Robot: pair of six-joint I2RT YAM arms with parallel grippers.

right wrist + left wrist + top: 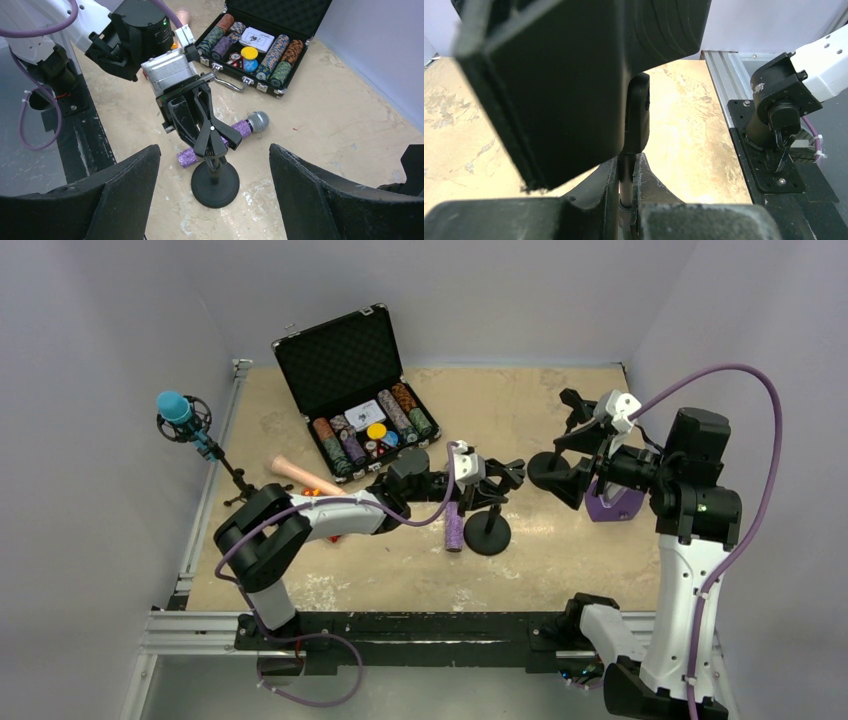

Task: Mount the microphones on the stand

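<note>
The blue microphone (175,407) already sits in the tripod stand (225,468) at far left, and the peach-pink microphone (293,471) lies flat nearby. The left gripper (503,477) is pinched nearly closed on the pole of the round-base stand (216,184). The purple microphone (240,127) lies just left of that base, long axis near-to-far, head pointing away. The right gripper (565,445) hangs wide open and empty, facing the stand; the left one, already holding it, looks better placed to lift it

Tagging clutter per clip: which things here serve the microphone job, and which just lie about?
Job: blue microphone on tripod stand; peach-pink microphone; glittery purple microphone; round-base stand in the left jaws.
Lying about: open poker chip case; small red-orange piece.
</note>
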